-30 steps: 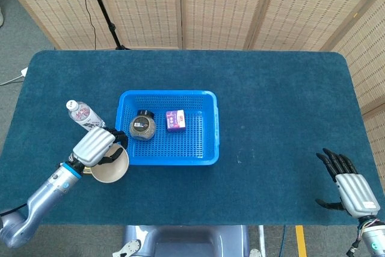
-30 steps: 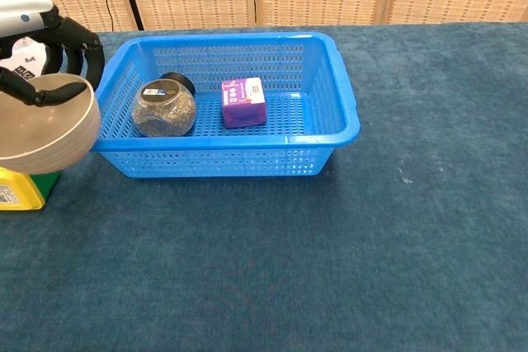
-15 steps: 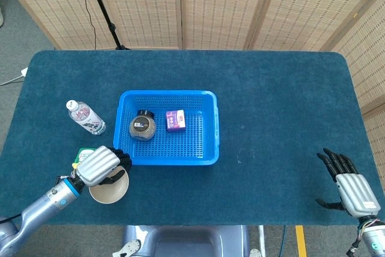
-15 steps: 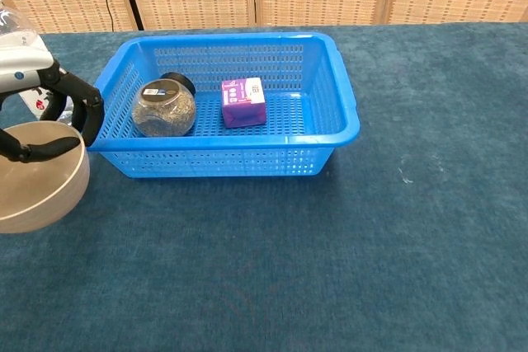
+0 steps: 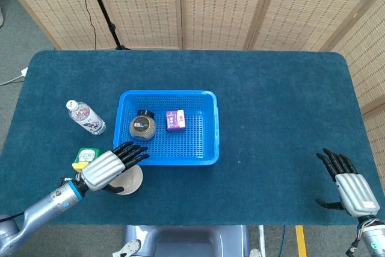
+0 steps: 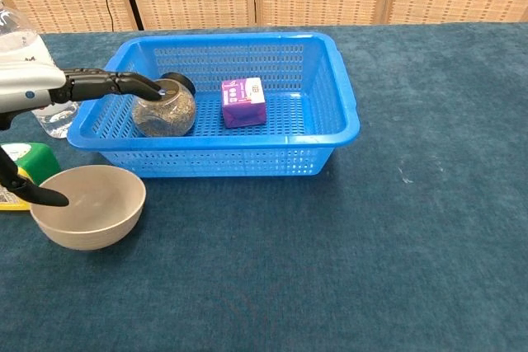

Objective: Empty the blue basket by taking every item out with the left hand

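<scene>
The left hand (image 5: 110,167) hovers over the tan bowl (image 6: 89,205) with fingers spread apart, holding nothing. The bowl stands on the table just beside the blue basket (image 5: 207,130), which contains a round jar (image 5: 142,127) and a purple box (image 5: 175,120). The right hand (image 5: 349,185) lies open, well apart.

Baskets: I counted one blue basket (image 5: 207,126).
Jars: I saw one (image 5: 143,127) inside it.
Purple boxes: one (image 5: 175,120), also inside.
Bowls: one (image 6: 88,204) on the table.
Bottles: one (image 5: 85,117).
Green-and-yellow packs: one (image 5: 85,156).
Hands: I had two, left hand (image 5: 108,168) and right hand (image 5: 349,187).
</scene>
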You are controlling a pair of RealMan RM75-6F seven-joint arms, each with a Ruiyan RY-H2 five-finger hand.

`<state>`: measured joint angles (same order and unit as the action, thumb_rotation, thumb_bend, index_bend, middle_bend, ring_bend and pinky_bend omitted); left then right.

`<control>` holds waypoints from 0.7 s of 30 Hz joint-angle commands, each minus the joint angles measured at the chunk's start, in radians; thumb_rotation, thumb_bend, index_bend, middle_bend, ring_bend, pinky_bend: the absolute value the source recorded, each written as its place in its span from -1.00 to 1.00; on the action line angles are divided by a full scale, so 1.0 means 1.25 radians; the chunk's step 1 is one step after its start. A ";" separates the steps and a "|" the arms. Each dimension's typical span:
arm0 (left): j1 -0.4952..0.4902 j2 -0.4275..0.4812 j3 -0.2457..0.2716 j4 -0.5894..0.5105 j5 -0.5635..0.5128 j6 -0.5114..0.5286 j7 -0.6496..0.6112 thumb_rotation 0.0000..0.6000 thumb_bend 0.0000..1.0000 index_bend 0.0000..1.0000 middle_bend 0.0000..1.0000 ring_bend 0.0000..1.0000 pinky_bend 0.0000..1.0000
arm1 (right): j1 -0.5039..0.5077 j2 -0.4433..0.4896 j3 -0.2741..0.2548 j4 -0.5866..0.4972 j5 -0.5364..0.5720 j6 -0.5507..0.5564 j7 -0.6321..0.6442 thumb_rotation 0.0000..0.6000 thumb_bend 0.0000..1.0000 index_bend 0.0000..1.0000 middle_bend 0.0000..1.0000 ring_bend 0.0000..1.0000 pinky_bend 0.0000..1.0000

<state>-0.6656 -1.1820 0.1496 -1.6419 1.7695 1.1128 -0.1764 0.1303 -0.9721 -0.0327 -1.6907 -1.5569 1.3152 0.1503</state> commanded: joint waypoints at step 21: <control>-0.193 -0.113 -0.265 0.019 -0.483 -0.257 0.215 1.00 -0.62 -1.00 -1.00 -1.00 -0.94 | 0.004 0.008 0.006 0.009 0.012 -0.007 0.032 1.00 -1.00 -1.00 -1.00 -1.00 -1.00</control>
<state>-0.8478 -1.2603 -0.1394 -1.6609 1.2642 0.8583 0.0151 0.1349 -0.9621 -0.0263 -1.6805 -1.5432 1.3086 0.1887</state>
